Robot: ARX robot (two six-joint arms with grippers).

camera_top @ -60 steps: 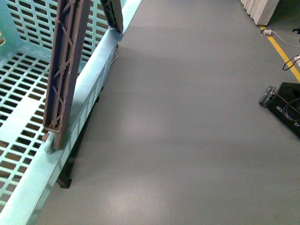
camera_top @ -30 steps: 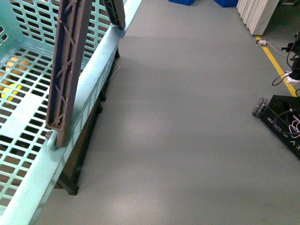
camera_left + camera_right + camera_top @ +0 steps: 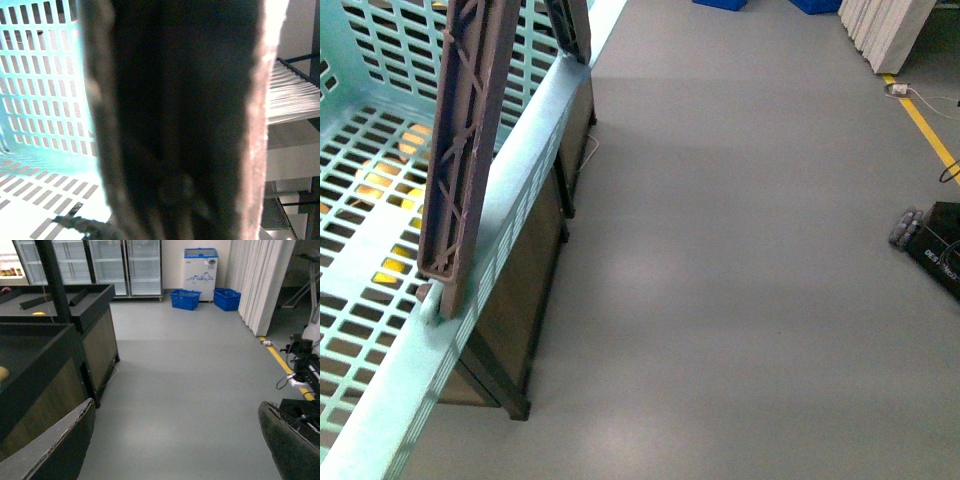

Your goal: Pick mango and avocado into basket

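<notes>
The basket [image 3: 535, 120] is filling the left side of the front view, its teal rim running from the lower left up to the top centre. A dark display stand [image 3: 535, 290] is showing beneath that rim. 1 grey-brown handle [image 3: 465, 150] is standing upright on the rim at centre left. Yellow and orange patches [image 3: 380, 180] are showing through the floor slots at the left edge, below the basket. They are too hidden to be named as mango or avocado. The grey floor [image 3: 740, 250] is taking up the rest of the frame, with a yellow line [image 3: 928, 125] at upper right and a black unit [image 3: 942, 245] at the right edge.

In the left wrist view a dark blurred mass [image 3: 180, 120] is blocking the middle of the frame, with the basket's lattice wall on the left. Whether the left gripper is spread or closed cannot be told.

In the right wrist view the right gripper [image 3: 176, 407] is showing 2 fingers [image 3: 55, 445] at the lower corners. They are spread wide and gripping nothing, over bare floor. 2 blue crates [image 3: 186, 299] are standing at top centre beside a white freezer [image 3: 200, 267].
</notes>
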